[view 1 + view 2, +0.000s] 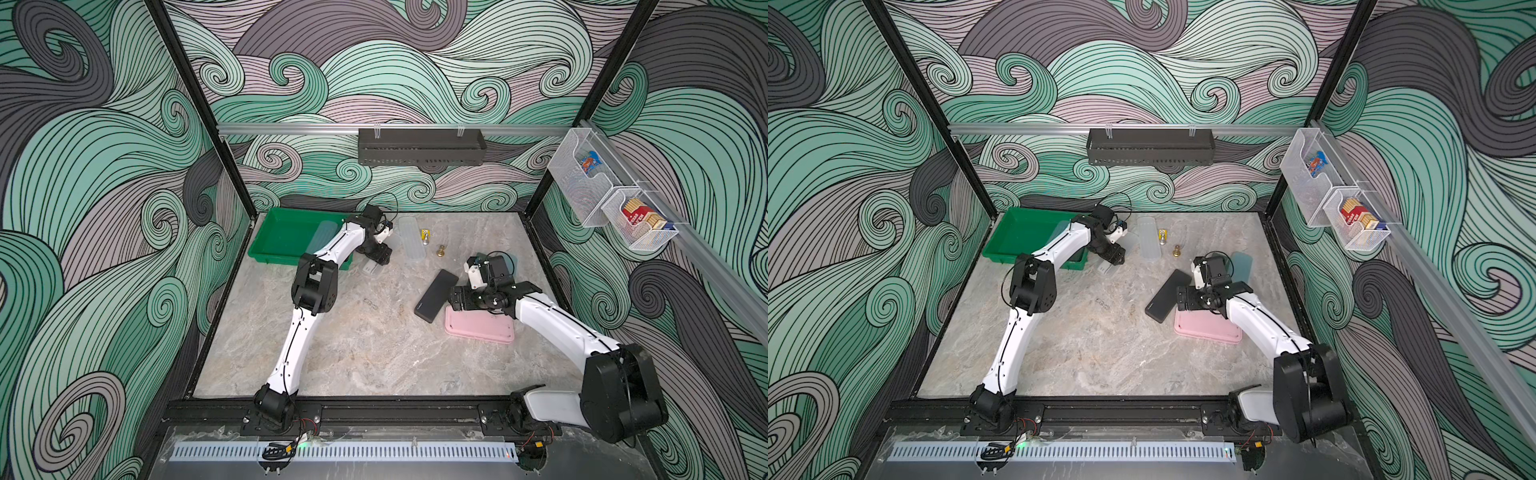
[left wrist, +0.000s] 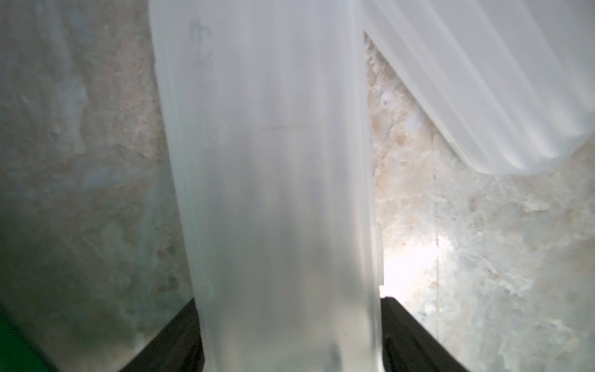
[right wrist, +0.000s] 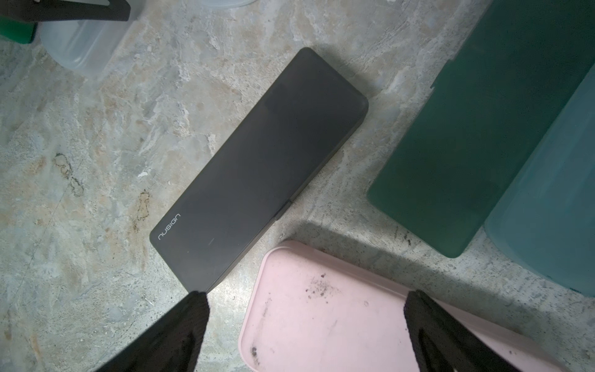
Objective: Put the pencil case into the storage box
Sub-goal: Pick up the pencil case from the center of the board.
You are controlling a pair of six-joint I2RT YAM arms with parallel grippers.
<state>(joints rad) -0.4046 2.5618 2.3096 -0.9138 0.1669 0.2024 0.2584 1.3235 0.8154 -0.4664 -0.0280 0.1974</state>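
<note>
The left hand (image 2: pixel 289 301) is closed across the width of a clear case (image 2: pixel 273 161), whose long axis runs straight out from the hand. The case is low over the bench (image 1: pixel 353 340), just beside the box (image 1: pixel 286 237). The box lies to this hand's left, so the left arm is nearer. The right hand (image 3: pixel 307 296) hangs wide open and empty over a pink case (image 3: pixel 322 322).

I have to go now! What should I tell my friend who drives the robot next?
Left gripper: closed on a frosted clear plastic pencil case beside the bright green plastic storage box.
Right gripper: open, empty, over the pink plastic case.
Done: one pale case lies in the box.
To do: box the held one, then the clear case, black case, pink one, dark green case, teal case.
</note>
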